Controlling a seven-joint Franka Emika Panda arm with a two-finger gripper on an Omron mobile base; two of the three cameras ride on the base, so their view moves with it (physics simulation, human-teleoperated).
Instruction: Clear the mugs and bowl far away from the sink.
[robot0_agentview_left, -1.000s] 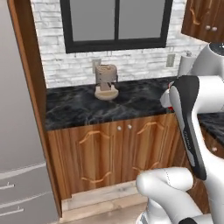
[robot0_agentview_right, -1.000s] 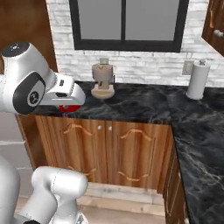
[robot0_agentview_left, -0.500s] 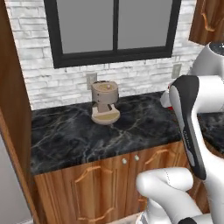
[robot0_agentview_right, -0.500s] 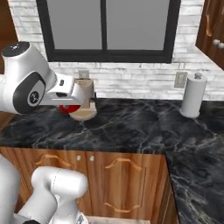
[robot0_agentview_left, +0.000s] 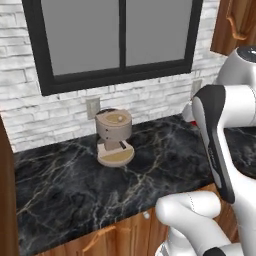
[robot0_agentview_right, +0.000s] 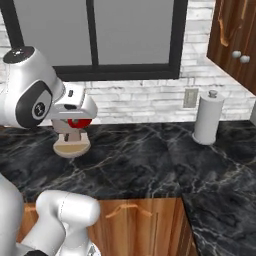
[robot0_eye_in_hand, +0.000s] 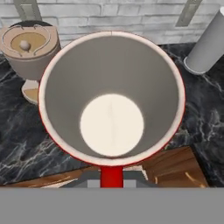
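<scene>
I have the red mug (robot0_eye_in_hand: 111, 98) pinched by its handle, my fingers clamped on the red strip at the bottom of the hand view, and the mug hangs upright in front of me with its pale inside facing my camera. From the right base view the mug (robot0_agentview_right: 79, 122) sits tucked under my gripper (robot0_agentview_right: 75, 120), above the front part of the black marble counter (robot0_agentview_right: 150, 155) and just in front of the tan coffee machine (robot0_agentview_right: 72, 142). No sink shows on this stretch of counter, so I judge this a fair place to set the mug down. To do it well I want to keep the mug level, carry it over bare counter well clear of the coffee machine (robot0_eye_in_hand: 29, 48) on one side and the paper towel roll (robot0_agentview_right: 207, 117) on the other, then lower straight down until the base rests flat before I let go. Releasing early would drop it; drifting back would knock the machine. I should also stay off the counter's front edge.
</scene>
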